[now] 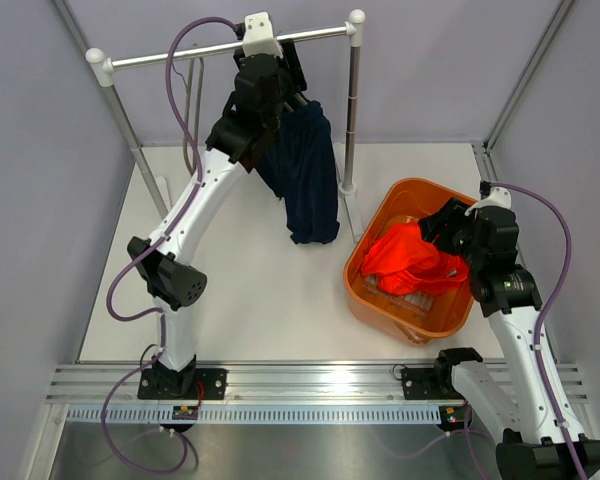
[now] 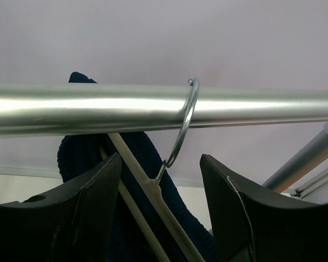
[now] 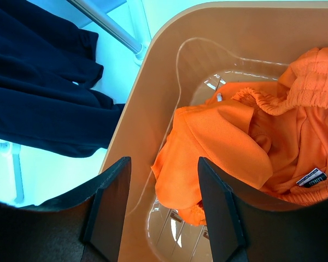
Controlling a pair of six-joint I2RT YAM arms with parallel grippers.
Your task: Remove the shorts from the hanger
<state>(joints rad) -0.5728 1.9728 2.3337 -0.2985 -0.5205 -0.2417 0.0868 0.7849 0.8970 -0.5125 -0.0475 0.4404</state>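
left hand [image 2: 161, 161] is standing open, fingers either side of the hanger [image 2: 152, 188] holding the navy shorts [image 1: 310, 180]; right hand [image 3: 164, 164] is hovering open over the basket [image 3: 153, 71] with orange shorts [image 3: 224, 136].

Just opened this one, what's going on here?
The left gripper is up at the metal rail, jaws open on either side of the hook of the hanger, gripping nothing. The navy shorts hang from that hanger, so they are not yet off. The right gripper hovers open over the orange basket, where a pair of orange shorts lies; it holds nothing.
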